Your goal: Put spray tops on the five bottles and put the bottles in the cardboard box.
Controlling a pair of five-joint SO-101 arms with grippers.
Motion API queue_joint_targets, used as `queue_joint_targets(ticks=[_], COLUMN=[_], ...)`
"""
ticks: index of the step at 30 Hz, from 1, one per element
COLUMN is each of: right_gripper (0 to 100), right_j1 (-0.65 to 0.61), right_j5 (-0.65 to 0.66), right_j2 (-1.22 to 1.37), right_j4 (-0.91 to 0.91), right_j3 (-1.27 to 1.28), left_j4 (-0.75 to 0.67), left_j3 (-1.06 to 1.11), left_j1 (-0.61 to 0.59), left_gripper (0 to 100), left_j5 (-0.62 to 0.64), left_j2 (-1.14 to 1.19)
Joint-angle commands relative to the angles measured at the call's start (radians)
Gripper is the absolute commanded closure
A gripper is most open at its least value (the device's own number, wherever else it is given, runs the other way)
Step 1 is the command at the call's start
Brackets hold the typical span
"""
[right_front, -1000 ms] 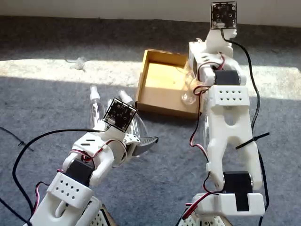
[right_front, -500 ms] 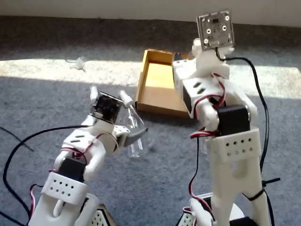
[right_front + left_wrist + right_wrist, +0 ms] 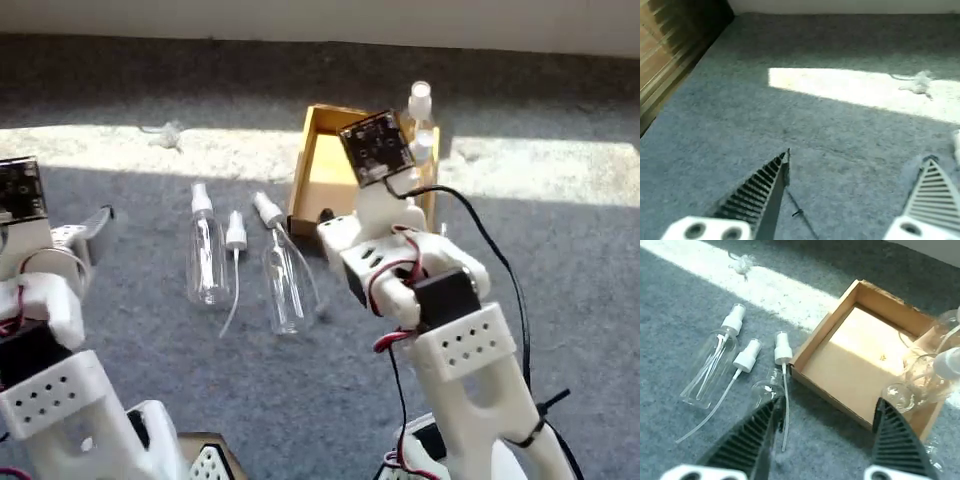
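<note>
Capping step: I'm lining up the next bottle.
I'm hovering the right gripper [image 3: 830, 407], wide and empty, over the near edge of the cardboard box [image 3: 860, 355]. The left gripper [image 3: 858, 156] is gaping over carpet. Next, I'm judging, comes pinching the loose spray top [image 3: 746, 360].

A grey carpet [image 3: 300, 400] carries everything. On it sits the cardboard box [image 3: 325, 165]. Near the box's side lies a clear bottle [image 3: 285, 285], beyond it a loose spray top [image 3: 236, 235], then a second bottle [image 3: 205, 255]. A white scrap [image 3: 165, 132] lies farther off.
</note>
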Motion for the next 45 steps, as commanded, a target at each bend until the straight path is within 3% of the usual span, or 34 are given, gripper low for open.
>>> queue_joint_targets(ticks=[1,4,7,13,18,39,45], right_gripper=[75.7,75.7,75.7,75.7,75.7,76.5,98.5], right_j1=[-0.079,-0.159,-0.202,-0.214,-0.216,-0.214,-0.186], right_j5=[0.002,-0.002,-0.100,-0.296,-0.344,-0.344,-0.278], right_j2=[0.140,0.289,0.414,0.616,0.717,1.003,0.969], right_j4=[-0.002,0.033,0.062,0.058,0.031,-0.145,0.005], right_j3=[-0.025,-0.114,-0.202,-0.325,-0.367,-0.384,-0.380], left_j4=[-0.034,-0.060,-0.058,0.020,0.025,0.025,0.054], left_j3=[-0.197,-0.372,-0.593,-0.957,-1.106,-1.138,-1.136], left_j1=[-0.180,-0.255,-0.300,-0.380,-0.398,-0.395,-0.372], left_gripper=[64,64,64,64,64,64,64], left_j5=[-0.081,-0.086,-0.106,-0.109,-0.109,-0.112,-0.114], left_j2=[0.289,0.529,0.753,1.142,1.351,1.442,1.438])
